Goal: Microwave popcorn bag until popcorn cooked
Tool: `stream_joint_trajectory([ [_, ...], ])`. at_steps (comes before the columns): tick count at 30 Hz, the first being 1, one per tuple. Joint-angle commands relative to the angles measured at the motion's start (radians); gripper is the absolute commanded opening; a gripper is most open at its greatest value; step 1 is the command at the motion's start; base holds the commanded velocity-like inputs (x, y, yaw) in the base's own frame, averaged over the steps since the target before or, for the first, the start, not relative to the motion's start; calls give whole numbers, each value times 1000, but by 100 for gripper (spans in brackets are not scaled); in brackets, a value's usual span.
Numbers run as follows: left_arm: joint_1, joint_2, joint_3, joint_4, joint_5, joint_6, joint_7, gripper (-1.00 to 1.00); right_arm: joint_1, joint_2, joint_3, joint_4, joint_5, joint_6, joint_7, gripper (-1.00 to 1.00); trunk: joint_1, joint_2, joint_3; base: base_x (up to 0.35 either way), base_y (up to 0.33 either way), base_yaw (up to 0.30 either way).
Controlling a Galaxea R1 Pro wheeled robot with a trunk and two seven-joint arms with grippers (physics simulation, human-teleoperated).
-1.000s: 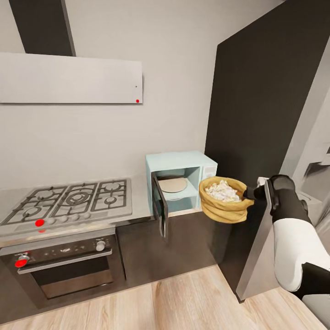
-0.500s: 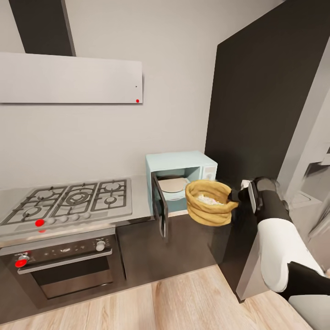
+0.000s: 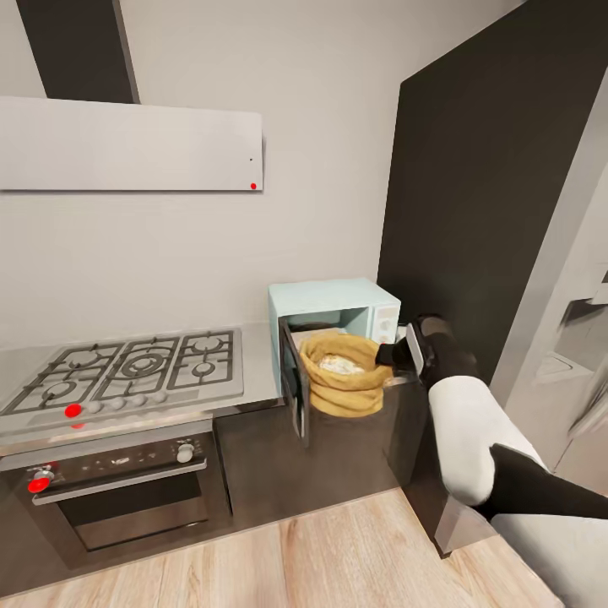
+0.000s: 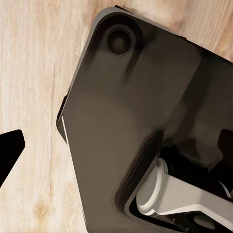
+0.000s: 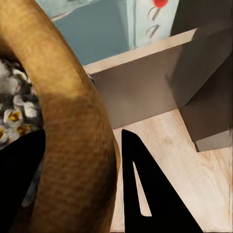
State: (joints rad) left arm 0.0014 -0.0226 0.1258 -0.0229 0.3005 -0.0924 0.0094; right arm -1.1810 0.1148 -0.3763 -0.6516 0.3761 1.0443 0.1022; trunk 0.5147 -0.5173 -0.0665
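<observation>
1. Pinching the rolled rim of the popcorn bag (image 3: 342, 373), the right gripper (image 3: 390, 354) holds it in the microwave's (image 3: 334, 297) open doorway, above the countertop (image 3: 253, 390) edge.
2. White popcorn (image 3: 342, 365) fills the bag's mouth.
3. Beside it sits the gas hob (image 3: 127, 368).
4. One dark left gripper fingertip (image 4: 8, 150) shows over wood flooring (image 4: 29, 87); its spread cannot be told.

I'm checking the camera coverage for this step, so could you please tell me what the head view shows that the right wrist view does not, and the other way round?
Head view alone: the gas hob, the oven, the white hood and the microwave's open door, with the popcorn bag at the microwave's mouth. Right wrist view alone: close detail of the popcorn and the right gripper's dark fingers on either side of the bag's rolled rim. Both: the bag, the pale blue microwave, the wooden floor.
</observation>
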Motion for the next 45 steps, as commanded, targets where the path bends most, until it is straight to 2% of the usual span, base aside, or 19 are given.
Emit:
stream_joint_trajectory([
  [1,0,0,8,-2,-1,-1,1,100,-15,0,-7,8,8,3,5,-100,0,-2,-2,0,0,0],
  [5,0,0,8,-2,-1,-1,1,100,-40,-1,-11,17,8,3,0,-100,0,-2,-2,0,0,0],
  [19,0,0,9,-2,0,-1,1,100,-42,-5,-10,15,11,3,-31,-100,0,-2,-2,0,0,0],
  [24,0,0,10,-4,0,-1,-2,100,-40,-4,-6,43,17,3,-36,-100,0,-2,-2,0,0,0],
  [30,0,0,10,-5,-1,-1,-8,100,-40,-36,-7,77,27,3,-39,-100,0,-2,-2,0,0,0],
  [39,0,0,8,-5,0,-1,-9,100,-40,-38,-12,101,14,3,-33,-100,0,-2,-2,236,0,0],
  [45,0,0,9,-5,-1,-1,-9,100,-40,-39,-16,85,15,3,-29,-100,0,-2,-2,33,0,0],
])
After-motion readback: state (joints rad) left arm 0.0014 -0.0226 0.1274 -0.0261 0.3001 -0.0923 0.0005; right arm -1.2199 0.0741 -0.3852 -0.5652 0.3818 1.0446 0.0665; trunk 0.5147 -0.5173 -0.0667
